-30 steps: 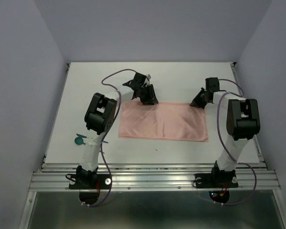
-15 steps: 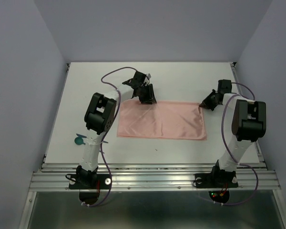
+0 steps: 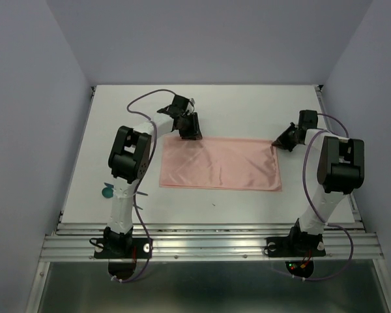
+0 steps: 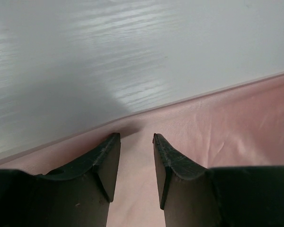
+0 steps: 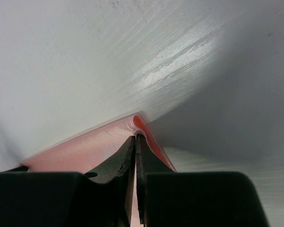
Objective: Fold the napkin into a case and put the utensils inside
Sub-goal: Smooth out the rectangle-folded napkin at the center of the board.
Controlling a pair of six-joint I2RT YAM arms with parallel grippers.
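Note:
The salmon-pink napkin (image 3: 218, 163) lies flat on the white table as a wide rectangle. My left gripper (image 3: 189, 128) hovers over its far left edge, open, with cloth (image 4: 217, 127) showing under and between the fingers (image 4: 109, 156) and nothing held. My right gripper (image 3: 278, 142) is shut on the napkin's far right corner, where the cloth (image 5: 99, 142) bulges up around the closed tips (image 5: 135, 138). A teal utensil (image 3: 107, 191) with a round end lies at the table's left side, partly hidden behind the left arm.
The table's left edge (image 3: 75, 169) runs close to the utensil. Purple cables (image 3: 146, 104) loop over both arms. An aluminium rail (image 3: 208, 238) borders the near side, where the arm bases stand.
My right gripper has drawn the napkin's far right corner to the right, stretching the cloth flatter. My left gripper has shifted left along the far edge, still open.

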